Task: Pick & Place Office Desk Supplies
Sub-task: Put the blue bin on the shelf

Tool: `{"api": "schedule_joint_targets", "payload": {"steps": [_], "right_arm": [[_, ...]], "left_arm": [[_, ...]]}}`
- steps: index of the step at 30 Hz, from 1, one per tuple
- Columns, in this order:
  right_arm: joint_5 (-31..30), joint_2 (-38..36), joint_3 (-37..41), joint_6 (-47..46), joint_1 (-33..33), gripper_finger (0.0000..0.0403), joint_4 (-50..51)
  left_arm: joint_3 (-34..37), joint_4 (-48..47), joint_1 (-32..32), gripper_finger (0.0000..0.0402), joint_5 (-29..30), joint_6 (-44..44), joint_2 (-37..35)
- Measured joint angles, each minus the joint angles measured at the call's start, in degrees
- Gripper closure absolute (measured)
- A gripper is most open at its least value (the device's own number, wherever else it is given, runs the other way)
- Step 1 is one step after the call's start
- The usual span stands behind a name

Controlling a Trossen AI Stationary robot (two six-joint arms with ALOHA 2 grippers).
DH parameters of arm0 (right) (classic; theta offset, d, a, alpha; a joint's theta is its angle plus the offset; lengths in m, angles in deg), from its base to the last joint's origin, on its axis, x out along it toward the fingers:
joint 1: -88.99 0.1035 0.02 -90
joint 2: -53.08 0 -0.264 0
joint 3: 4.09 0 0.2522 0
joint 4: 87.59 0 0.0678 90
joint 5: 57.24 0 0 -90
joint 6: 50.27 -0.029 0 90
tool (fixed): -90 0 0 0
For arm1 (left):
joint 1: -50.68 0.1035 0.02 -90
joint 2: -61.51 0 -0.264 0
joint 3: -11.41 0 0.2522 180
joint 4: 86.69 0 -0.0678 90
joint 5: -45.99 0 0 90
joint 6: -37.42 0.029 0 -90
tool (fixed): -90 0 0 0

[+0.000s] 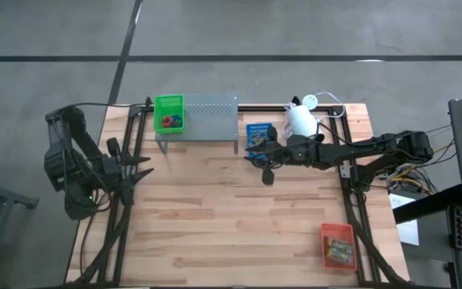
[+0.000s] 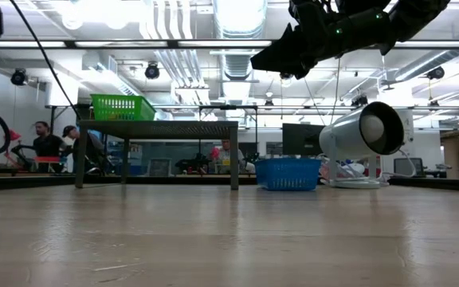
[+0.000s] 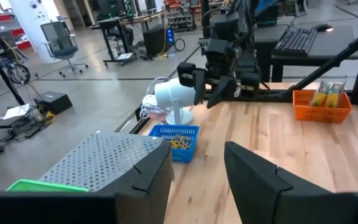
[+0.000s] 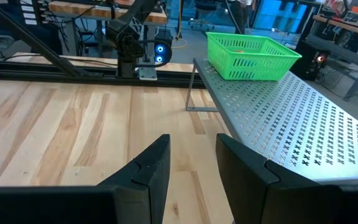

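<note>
Nearest, your orange mesh tray point(image 1: 338, 245) holds the printed card boxes point(image 1: 341, 252). Mid-table, right gripper point(image 1: 267, 168) hangs empty, fingers parted, beside the blue tray point(image 1: 259, 133); drifting could snag the smooth white lamp point(image 1: 300, 120). Farther, the green tray point(image 1: 168, 113) tops the perforated metal shelf point(image 1: 207, 118). Left gripper point(image 1: 144, 171) waits, parted.

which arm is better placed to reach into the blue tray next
Right, most likely. The right gripper hangs open beside the blue tray at the table's far edge. The left gripper waits open at the left edge, far from that tray.
</note>
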Motion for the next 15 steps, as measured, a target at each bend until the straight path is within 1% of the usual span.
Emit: {"api": "schedule_joint_targets", "payload": {"steps": [4, 10, 12, 15], "right_arm": [[-0.02, 0.0, -0.02, 0.07, 0.0, 0.0275, 0.0], [-0.02, 0.0, 0.0, 12.15, 0.02, 0.0275, -1.29], [-0.02, 0.0, 0.0, 11.94, 0.04, 0.0275, -1.33], [0.0, 0.0, 0.0, 6.28, 0.15, 0.0275, -1.37]], "left_arm": [[0.0, 0.0, 0.04, 0.0249, 0.0, -0.11, 0.0], [0.0, 0.0, 0.04, 0.0249, 0.0, -0.11, 0.02], [0.0, 0.0, 0.04, 0.0249, 0.0, -0.11, 0.02], [0.0, 0.0, 0.04, 0.0249, 0.0, -0.11, 0.02]]}}
